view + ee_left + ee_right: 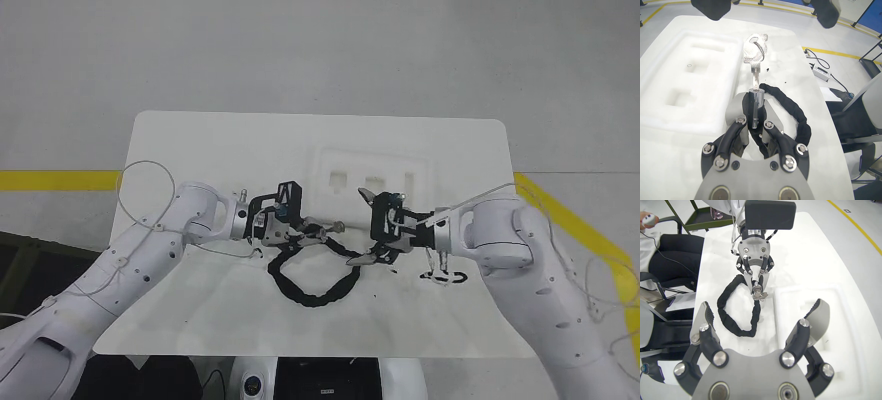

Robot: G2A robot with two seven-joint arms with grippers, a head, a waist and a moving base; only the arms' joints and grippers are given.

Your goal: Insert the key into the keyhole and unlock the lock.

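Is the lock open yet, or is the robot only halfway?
About halfway. Done: the key sits in the keyhole of the lock. In hand: the left tool grips the lock, while the right tool is open, apart from the key. Left: turning the key, since the black chain looks like a closed loop.
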